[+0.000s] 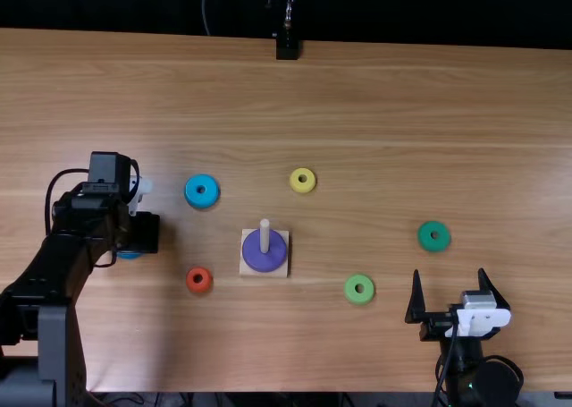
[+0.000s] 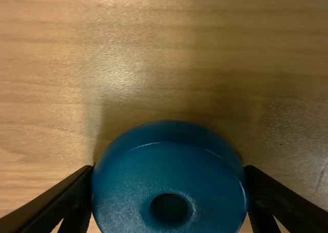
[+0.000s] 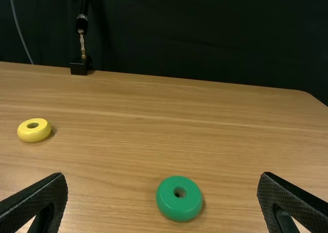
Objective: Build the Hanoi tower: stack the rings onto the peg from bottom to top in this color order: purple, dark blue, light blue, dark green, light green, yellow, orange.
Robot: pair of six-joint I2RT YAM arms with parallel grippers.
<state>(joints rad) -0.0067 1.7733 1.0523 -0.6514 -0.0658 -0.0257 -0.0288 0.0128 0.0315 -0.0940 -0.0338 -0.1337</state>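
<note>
Five rings [image 1: 211,193] around peg [image 1: 264,234]; left gripper [image 1: 143,233] clamping dark blue ring [image 2: 128,192]; right gripper [image 1: 449,272] agape.

Black backdrop [image 3: 205,43] behind wooden table [image 1: 375,112]

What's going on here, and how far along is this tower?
The left gripper has its fingers against both sides of the dark blue ring, off to the left of the peg. Only the purple ring is on the peg. The light blue, dark green, light green, yellow and orange rings lie apart on the table. The right gripper is open and empty near the dark green one.
</note>
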